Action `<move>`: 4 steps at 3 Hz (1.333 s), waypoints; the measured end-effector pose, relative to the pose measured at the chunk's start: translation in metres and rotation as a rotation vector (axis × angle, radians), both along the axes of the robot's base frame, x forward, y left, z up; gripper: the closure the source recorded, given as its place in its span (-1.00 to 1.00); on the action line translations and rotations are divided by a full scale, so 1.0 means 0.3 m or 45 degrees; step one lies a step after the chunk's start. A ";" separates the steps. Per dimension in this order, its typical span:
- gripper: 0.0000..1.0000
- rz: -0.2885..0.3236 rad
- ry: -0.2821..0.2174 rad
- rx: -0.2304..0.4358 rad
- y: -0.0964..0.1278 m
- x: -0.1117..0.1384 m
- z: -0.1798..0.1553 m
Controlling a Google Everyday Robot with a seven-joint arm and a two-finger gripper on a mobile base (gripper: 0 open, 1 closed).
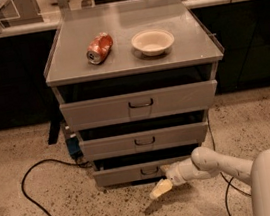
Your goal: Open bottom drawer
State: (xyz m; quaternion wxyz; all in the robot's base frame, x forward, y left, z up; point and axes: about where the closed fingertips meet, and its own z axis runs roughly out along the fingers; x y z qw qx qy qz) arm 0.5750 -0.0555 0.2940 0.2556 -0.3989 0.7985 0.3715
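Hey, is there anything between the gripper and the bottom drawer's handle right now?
Nothing visible does. The gripper hangs low over the floor just in front of the bottom drawer, slightly below and right of its handle.

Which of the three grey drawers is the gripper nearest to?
The bottom drawer, the narrowest front, closest to the floor. The gripper hangs low just in front of it, while the middle drawer and top drawer sit higher up.
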 end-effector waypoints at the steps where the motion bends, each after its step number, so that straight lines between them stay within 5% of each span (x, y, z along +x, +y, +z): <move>1: -1.00 0.006 0.027 0.000 -0.001 0.025 -0.038; 4: -1.00 -0.039 -0.091 -0.112 -0.007 0.165 -0.157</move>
